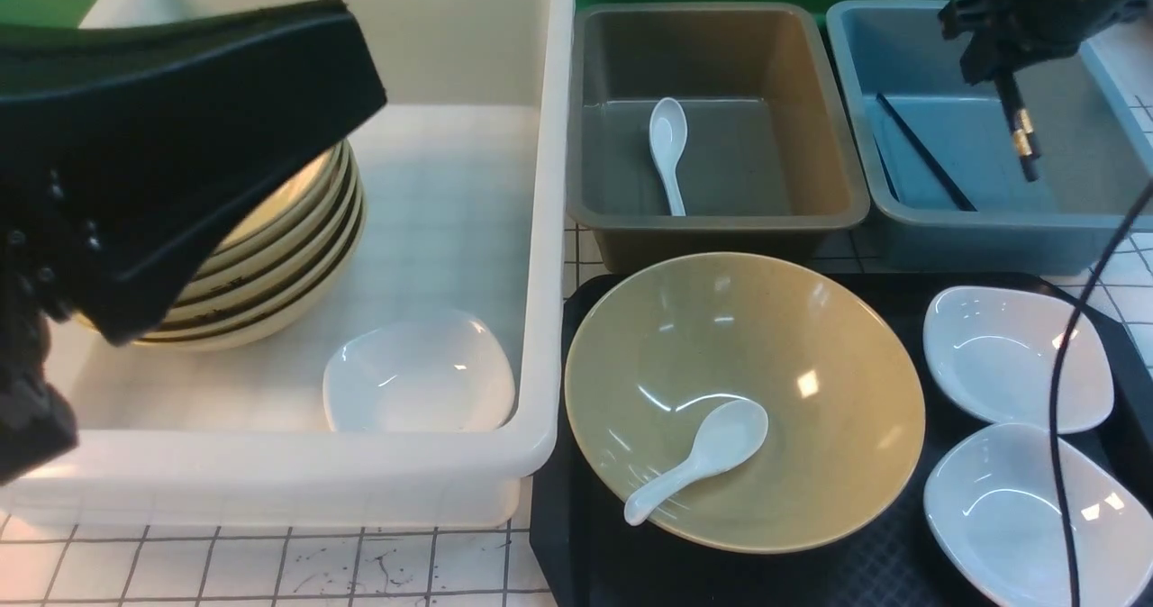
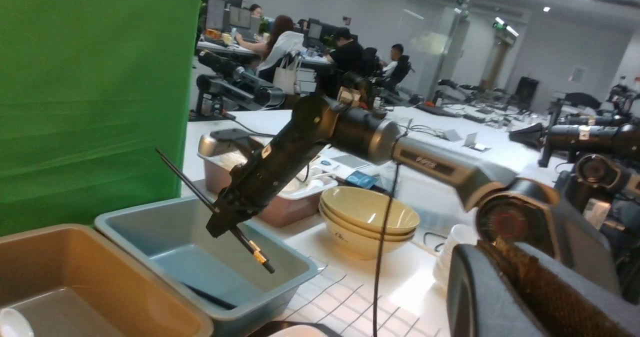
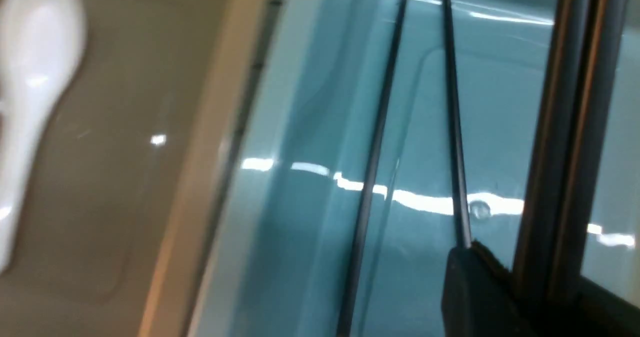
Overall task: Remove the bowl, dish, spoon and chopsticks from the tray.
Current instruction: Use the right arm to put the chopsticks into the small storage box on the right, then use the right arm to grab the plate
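Right gripper point(image 1: 998, 68) pinches the chopsticks point(image 1: 1023, 137), which hang from it over the blue bin point(image 1: 973, 233)

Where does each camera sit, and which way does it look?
Front view: between the arms, facing forward over tray and bowl; left arm, right gripper show.
Left wrist view: on the left arm, facing the right arm holding chopsticks.
Right wrist view: on the right arm, looking down into the blue bin; both fingers show.
All share the blue bin, chopsticks.
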{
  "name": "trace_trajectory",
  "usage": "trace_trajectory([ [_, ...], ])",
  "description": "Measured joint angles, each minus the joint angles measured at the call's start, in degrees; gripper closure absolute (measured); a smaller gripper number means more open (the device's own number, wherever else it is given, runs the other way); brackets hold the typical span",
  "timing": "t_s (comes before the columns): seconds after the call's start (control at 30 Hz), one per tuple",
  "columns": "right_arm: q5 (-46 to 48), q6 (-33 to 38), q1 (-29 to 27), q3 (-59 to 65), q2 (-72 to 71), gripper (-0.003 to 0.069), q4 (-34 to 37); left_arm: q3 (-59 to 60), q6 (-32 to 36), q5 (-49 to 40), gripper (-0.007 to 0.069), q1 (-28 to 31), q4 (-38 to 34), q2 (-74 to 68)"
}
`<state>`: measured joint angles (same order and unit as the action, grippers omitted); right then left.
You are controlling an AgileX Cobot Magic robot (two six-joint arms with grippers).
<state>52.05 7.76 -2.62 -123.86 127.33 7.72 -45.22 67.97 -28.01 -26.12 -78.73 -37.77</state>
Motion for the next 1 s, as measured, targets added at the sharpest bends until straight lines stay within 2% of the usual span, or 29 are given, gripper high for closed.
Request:
trace_trajectory([
  [0.1, -1.44, -1.17, -0.06, -1.17, 2.57, 0.0557, 0.0, 0.0, -0.15, 0.59, 0.0626, 0.0, 0.45, 0.0],
  [0.2, -2.66, -1.98, -0.06, -1.34, 4.16, 0.0517, 0.0, 0.0, -1.46, 1.5, 0.0626, 0.0, 0.56, -0.01],
  [0.37, -1.73, -3.37, -0.06, -1.41, 4.89, 0.0329, 0.0, 0.0, -3.29, 1.5, 0.0626, 0.0, 1.4, -0.01],
  [0.47, 0.56, -3.09, -0.06, -1.41, 4.38, 0.0247, 0.0, 0.0, -5.84, 0.79, 0.0626, 0.0, 4.61, -0.01],
  [0.53, 3.95, -1.86, -0.06, -1.42, 3.19, 0.0222, 0.0, 0.0, -8.58, -0.65, 0.0626, 0.0, 7.45, -0.01],
  [0.57, 4.72, -1.71, -0.06, -1.42, 3.01, 0.0222, 0.0, 0.0, -8.58, -0.65, 0.0626, 0.0, 7.81, -0.01],
  [0.67, 12.63, 0.61, 0.13, -1.58, -1.18, 0.0263, -0.11, 0.0, -15.27, -4.76, 0.0626, 0.0, 14.52, -0.01],
  [0.77, 14.94, 1.54, 0.57, -1.25, -5.24, 0.0364, -0.19, 0.0, -20.86, -8.62, 0.0626, 0.0, 20.45, -0.01],
  [0.8, 14.94, 1.18, 1.1, 0.62, -8.54, 0.0431, -0.19, 0.0, -23.48, -10.6, 0.0626, 0.0, 22.98, -0.01],
  [0.83, 14.94, 1.11, 1.19, 0.96, -8.99, 0.0439, -0.19, 0.0, -23.48, -10.6, 0.0626, 0.0, 22.98, -0.01],
  [0.9, 14.94, 0.22, 2.72, 7.22, -15.37, 0.0516, -0.68, 0.0, -26.73, -12.76, 0.0626, 0.0, 26.32, -0.01],
  [1.0, 14.94, -0.71, 6.94, 19.58, -25.61, 0.0552, -2.62, 0.0, -28.45, -14.55, 0.0626, 0.0, 28.73, -0.01],
])
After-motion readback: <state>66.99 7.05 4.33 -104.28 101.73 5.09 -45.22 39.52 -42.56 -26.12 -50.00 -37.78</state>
